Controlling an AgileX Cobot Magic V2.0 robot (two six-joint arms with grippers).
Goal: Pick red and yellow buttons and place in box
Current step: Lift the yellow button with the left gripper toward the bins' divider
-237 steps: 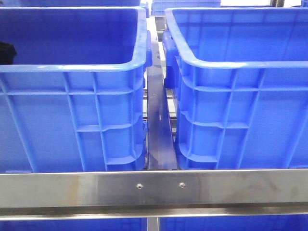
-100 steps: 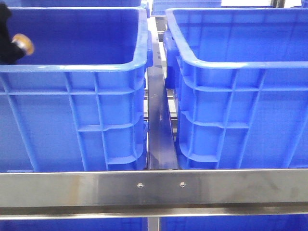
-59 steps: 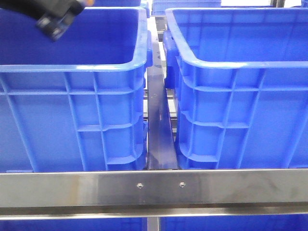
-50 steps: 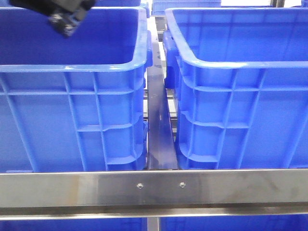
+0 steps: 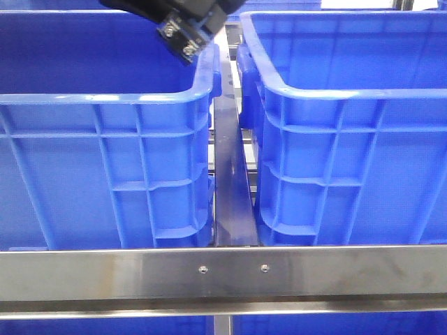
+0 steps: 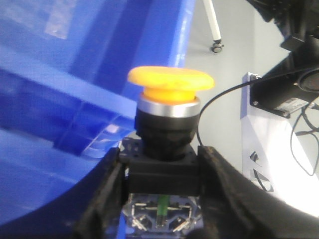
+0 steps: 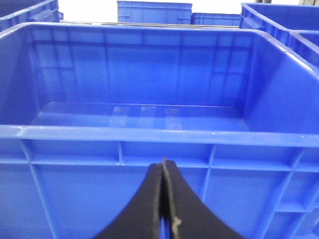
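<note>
My left gripper (image 6: 162, 169) is shut on the black body of the yellow button (image 6: 170, 82), whose orange-yellow domed cap sticks out past the fingers (image 6: 107, 174). In the front view that gripper (image 5: 199, 15) hangs at the top edge, above the right rim of the left blue box (image 5: 105, 98). The button's terminal block (image 5: 183, 38) points down and left. The right blue box (image 5: 349, 92) stands beside it. My right gripper (image 7: 163, 167) is shut on nothing, facing a blue box wall (image 7: 149, 135). The red button is out of view.
A dark metal rail (image 5: 230, 188) runs in the gap between the two boxes. A steel crossbar (image 5: 223, 272) spans the front. More blue crates (image 7: 154, 12) stand behind. Black cables and equipment (image 6: 284, 94) show beyond the left gripper.
The left gripper rose out of the left box with the yellow button and swept right along the top, from the far left to above the box's right rim.
</note>
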